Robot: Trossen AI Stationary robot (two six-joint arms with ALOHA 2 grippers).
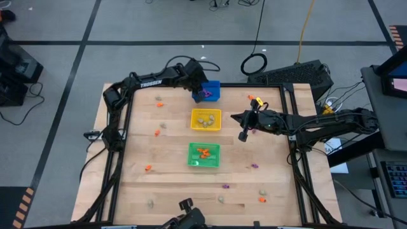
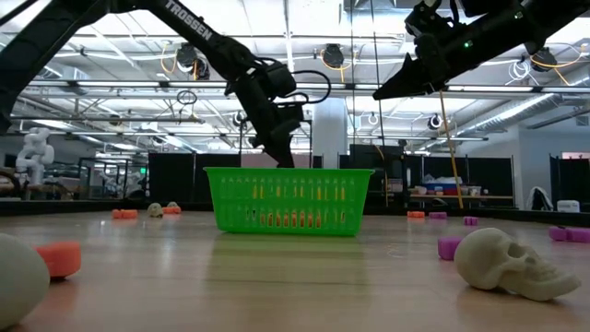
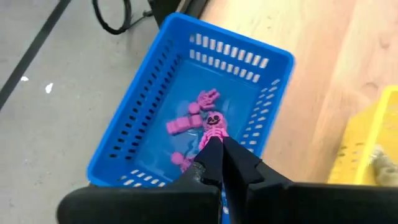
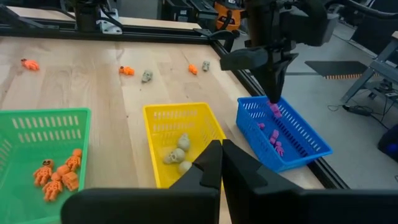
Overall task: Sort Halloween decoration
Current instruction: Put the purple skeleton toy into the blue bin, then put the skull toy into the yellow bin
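Three square bins stand in a row down the middle of the wooden desk [image 1: 172,191]: blue at the far edge, yellow in the middle, green nearest the camera end.

At the left side, orange trinkets [image 1: 158,132] lie scattered on the bare wood, with a few pale ones [image 1: 151,203] near them. The left gripper [image 3: 214,144] hangs over the blue bin [image 1: 212,93], its fingers [image 3: 211,158] pressed together on a purple skeleton trinket [image 3: 214,122] at their tips. That trinket sits above the bin's floor, where more purple pieces [image 3: 182,124] lie. Whether it touches the floor cannot be told.

Next comes the yellow bin [image 1: 206,128], holding pale skulls [image 4: 175,155]. Beside it the green bin [image 1: 204,163] holds orange skeletons [image 4: 57,176].

To the right of the bins, the right gripper [image 1: 243,135] is raised above the desk, level with the yellow bin and apart from it. Its fingers [image 4: 211,163] are pressed together with nothing between them. Loose purple trinkets [image 1: 254,165], one orange piece [image 1: 261,199] and a pale one [image 1: 262,191] lie on the wood toward the near right corner, and an orange piece [image 1: 251,97] rests near the far right edge. In the low view a pale skull [image 2: 514,263] lies close by on the right.
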